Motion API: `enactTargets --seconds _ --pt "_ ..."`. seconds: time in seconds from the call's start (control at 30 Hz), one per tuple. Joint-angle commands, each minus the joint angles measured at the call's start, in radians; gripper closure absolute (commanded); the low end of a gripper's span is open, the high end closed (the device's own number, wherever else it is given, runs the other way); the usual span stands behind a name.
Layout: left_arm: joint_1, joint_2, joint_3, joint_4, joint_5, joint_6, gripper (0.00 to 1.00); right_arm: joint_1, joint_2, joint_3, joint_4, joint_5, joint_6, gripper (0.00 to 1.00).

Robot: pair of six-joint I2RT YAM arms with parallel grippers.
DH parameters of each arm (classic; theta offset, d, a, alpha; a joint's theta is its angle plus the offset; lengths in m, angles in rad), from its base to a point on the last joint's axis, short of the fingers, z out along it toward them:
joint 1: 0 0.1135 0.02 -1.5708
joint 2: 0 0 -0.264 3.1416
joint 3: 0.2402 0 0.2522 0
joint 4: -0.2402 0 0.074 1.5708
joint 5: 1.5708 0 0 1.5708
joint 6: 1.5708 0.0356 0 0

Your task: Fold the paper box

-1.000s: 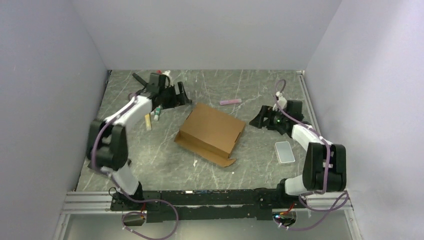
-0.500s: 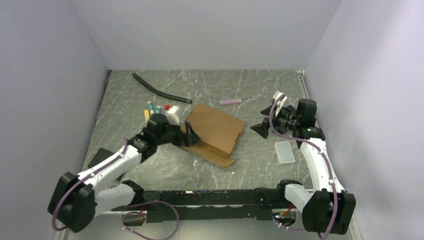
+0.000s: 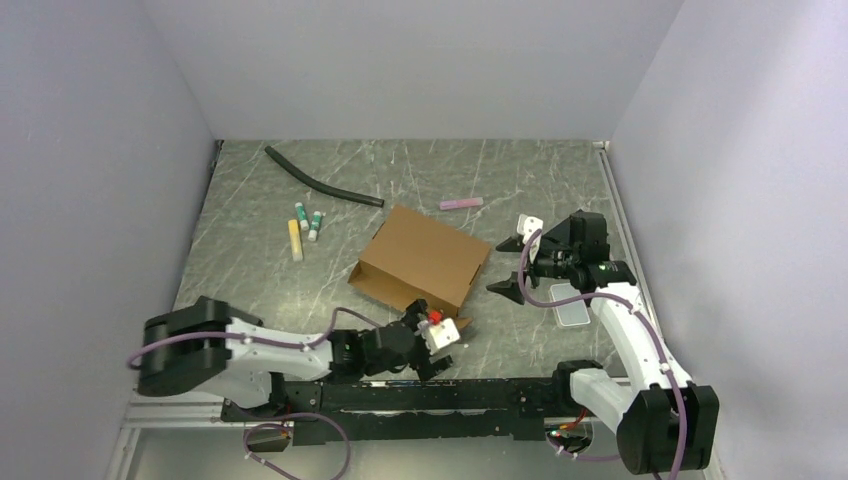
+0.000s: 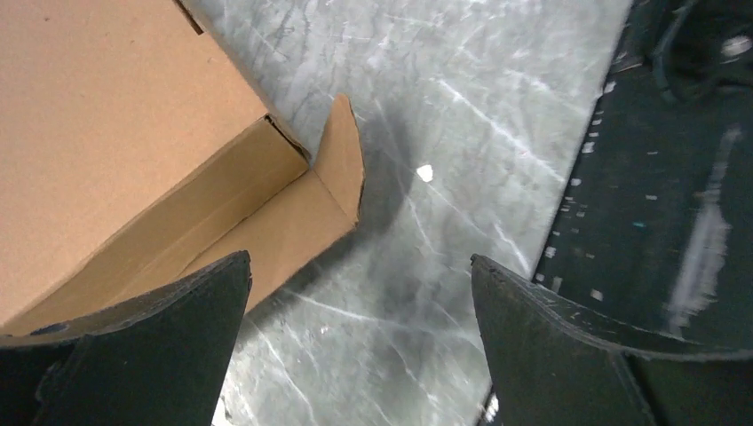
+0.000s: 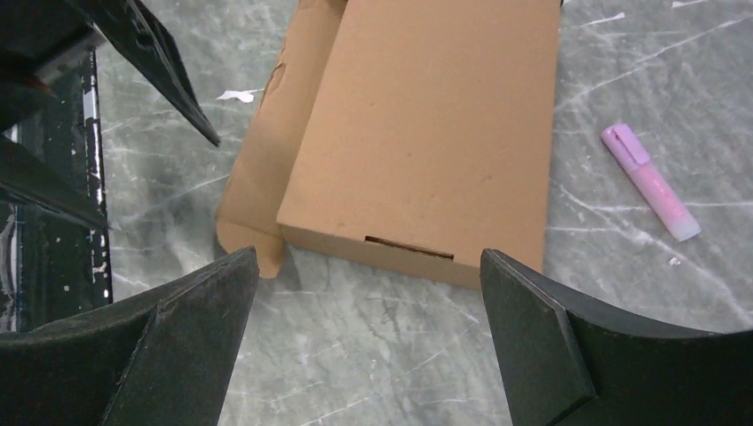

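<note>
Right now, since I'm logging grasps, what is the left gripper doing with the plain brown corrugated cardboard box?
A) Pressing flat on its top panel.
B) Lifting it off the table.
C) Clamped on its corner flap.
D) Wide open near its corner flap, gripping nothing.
D: the left wrist view shows the left gripper spread wide and holding nothing, with the corner flap of the plain brown corrugated cardboard box just ahead of it.
</note>
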Motion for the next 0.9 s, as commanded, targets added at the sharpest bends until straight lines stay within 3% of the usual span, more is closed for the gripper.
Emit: enactTargets --seconds 0.0,0.1,0.3,0.87 --pt "-0.069 0.133 0.015 0.333 -0.233 0.208 0.02 -0.002 -0.042 -0.009 0.107 0.012 0.056 0.01" --pt "-0.088 0.208 0.025 0.427 -0.278 0.234 0.06 -0.002 -0.030 -0.001 0.099 0.037 0.060 0.01" --pt "-0.089 0.305 0.103 0.369 -0.297 0.198 0.23 -0.002 -0.026 0.000 0.103 0.034 0.074 0.01" --pt "-0.092 0.445 0.131 0.473 -0.338 0.156 0.45 0.001 0.008 0.011 0.090 0.051 0.080 0.01"
